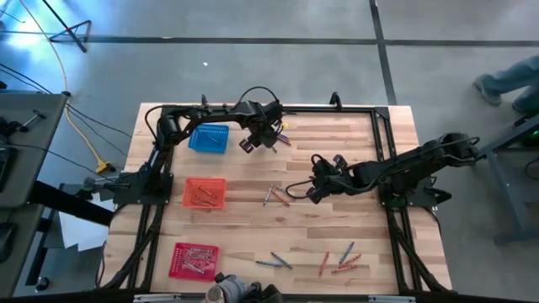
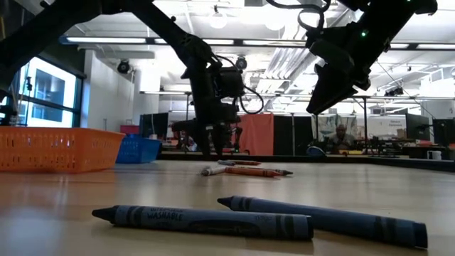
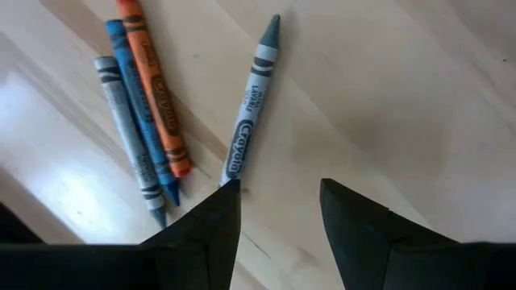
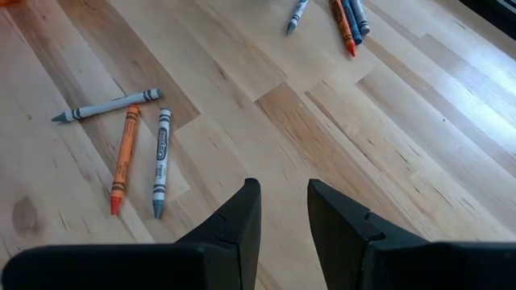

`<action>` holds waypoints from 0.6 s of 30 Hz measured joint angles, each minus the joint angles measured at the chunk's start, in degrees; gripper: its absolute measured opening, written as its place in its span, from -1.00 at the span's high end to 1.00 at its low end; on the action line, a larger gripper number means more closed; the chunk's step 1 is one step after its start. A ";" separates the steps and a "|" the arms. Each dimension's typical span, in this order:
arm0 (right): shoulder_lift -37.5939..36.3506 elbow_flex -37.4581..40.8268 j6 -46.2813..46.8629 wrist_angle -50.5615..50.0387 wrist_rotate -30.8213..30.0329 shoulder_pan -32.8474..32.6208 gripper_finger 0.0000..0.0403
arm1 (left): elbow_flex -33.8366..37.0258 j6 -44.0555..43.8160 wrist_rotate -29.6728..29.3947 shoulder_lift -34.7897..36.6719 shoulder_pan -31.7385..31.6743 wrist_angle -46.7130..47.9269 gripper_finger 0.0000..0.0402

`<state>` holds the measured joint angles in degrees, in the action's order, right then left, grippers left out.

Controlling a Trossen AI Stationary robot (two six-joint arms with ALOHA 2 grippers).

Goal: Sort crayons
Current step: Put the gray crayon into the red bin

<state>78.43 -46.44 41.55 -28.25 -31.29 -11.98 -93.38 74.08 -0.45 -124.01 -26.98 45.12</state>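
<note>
Lighting even and bright overall — ceiling strip lights overhead supply most of it. Windows at the side glow blue-white, blown out. The table carries soft glare patches near the left wrist. Shadows faint and diffuse. At table height the nearest crayons are soft — the background clearer.

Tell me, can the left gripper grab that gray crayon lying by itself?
Probably yes. The left gripper is open and empty, right above the gray crayon, which lies apart from the other crayons on bare table, so nothing blocks it.
</note>
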 joint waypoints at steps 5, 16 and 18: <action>0.00 0.00 0.07 0.15 0.00 0.00 0.51 | 0.02 2.56 -0.03 0.02 -0.01 0.10 0.21; 0.00 0.00 0.65 0.26 0.00 0.00 0.51 | -1.14 5.94 2.42 0.02 0.36 0.02 0.21; 0.00 0.00 0.65 0.30 0.00 0.03 0.51 | -2.66 3.09 5.70 0.02 0.35 -0.13 0.21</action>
<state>78.43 -46.44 42.19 -27.95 -31.29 -11.95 -96.05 77.17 5.25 -123.98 -26.63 44.99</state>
